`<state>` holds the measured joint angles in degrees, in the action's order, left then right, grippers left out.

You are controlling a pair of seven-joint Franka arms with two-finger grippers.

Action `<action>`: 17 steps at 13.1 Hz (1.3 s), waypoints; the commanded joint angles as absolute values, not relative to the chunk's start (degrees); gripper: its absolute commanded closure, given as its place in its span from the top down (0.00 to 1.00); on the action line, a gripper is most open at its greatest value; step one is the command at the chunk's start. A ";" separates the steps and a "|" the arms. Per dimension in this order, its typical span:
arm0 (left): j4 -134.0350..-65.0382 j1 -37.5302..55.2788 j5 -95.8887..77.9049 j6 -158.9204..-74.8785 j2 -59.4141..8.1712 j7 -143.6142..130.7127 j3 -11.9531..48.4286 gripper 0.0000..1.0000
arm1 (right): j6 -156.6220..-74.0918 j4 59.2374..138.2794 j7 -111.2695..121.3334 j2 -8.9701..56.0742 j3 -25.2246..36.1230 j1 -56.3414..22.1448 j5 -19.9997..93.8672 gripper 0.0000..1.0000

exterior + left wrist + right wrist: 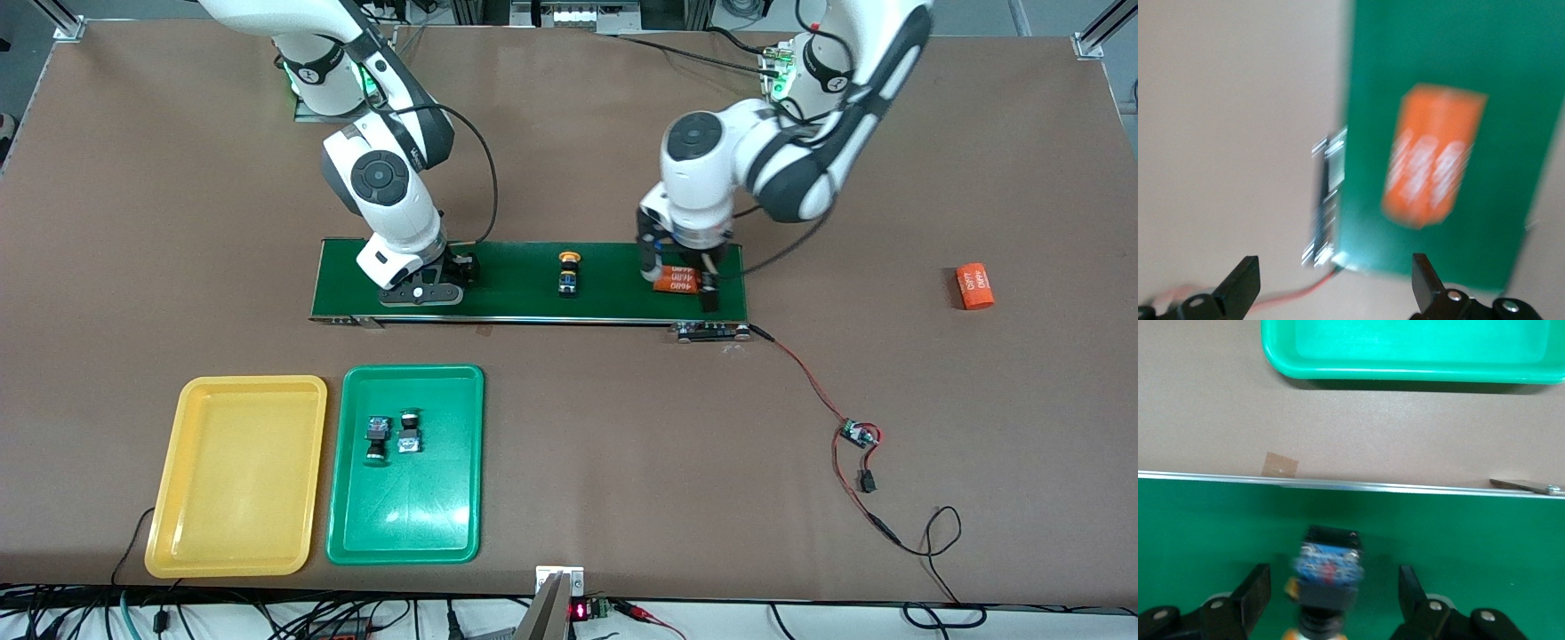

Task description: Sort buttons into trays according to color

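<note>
Two green buttons (pixel 377 437) (pixel 410 432) lie in the green tray (pixel 409 516). The yellow tray (pixel 240 471) beside it holds nothing. One yellow-orange button (pixel 569 271) lies mid-way along the dark-green belt (pixel 516 284). My right gripper (pixel 458 269) is low over the belt at the right arm's end. It is open, with its fingers on either side of a second yellow-orange button (pixel 1328 577). My left gripper (pixel 680 280) is open over the belt's other end, at an orange cylinder (pixel 1431 157); its fingers (pixel 1238 287) are spread wide.
Another orange cylinder (pixel 974 285) lies on the table toward the left arm's end. A small circuit board (pixel 858 434) with red and black wires runs from the belt's corner. The green tray's rim (pixel 1405 347) shows in the right wrist view.
</note>
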<state>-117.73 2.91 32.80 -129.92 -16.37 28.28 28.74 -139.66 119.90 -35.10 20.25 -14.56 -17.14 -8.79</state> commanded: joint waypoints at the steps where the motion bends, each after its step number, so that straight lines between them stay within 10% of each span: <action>1: -118.65 -6.56 31.11 -129.29 -13.10 28.92 28.56 1.00 | -141.24 120.06 -34.63 21.09 -14.77 -16.52 -9.67 0.73; 7: -118.83 -28.26 25.79 -130.43 -15.72 29.97 28.48 1.00 | -140.80 119.62 -33.66 20.75 -14.77 -15.65 -9.76 0.06; 17: -119.97 -53.95 17.23 -134.83 -24.17 25.31 27.95 1.00 | -130.25 96.08 -14.53 28.90 -14.33 -0.99 -8.79 0.02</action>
